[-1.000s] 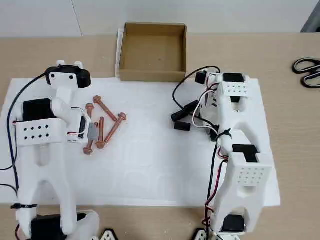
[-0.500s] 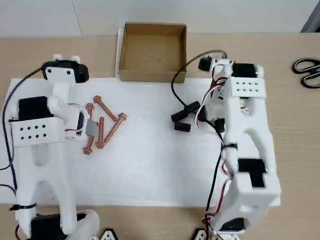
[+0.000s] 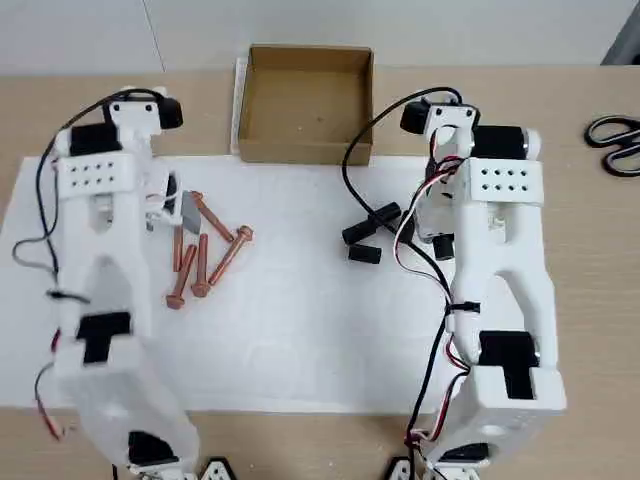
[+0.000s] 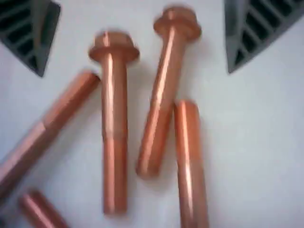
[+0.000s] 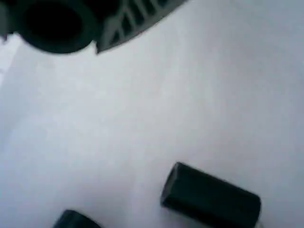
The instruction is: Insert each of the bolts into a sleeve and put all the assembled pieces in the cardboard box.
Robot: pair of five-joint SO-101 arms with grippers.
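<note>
The left arm stretches forward over the white sheet [image 3: 300, 330], its left gripper [image 4: 135, 66] pointing down with jaws spread wide above the bolts [image 3: 205, 255]; 5 copper-coloured bolts lie loose, flanged heads and smooth shanks, some touching; the right arm reaches forward too, its right gripper [image 5: 102, 33] low beside 2 black sleeves [image 3: 372, 222] lying on the sheet; another sleeve [image 5: 52, 21] shows end-on right by it, and whether it is pinched I cannot tell; the cardboard box [image 3: 305, 148] sits on the counter [image 3: 560, 100] at the sheet's far edge.
</note>
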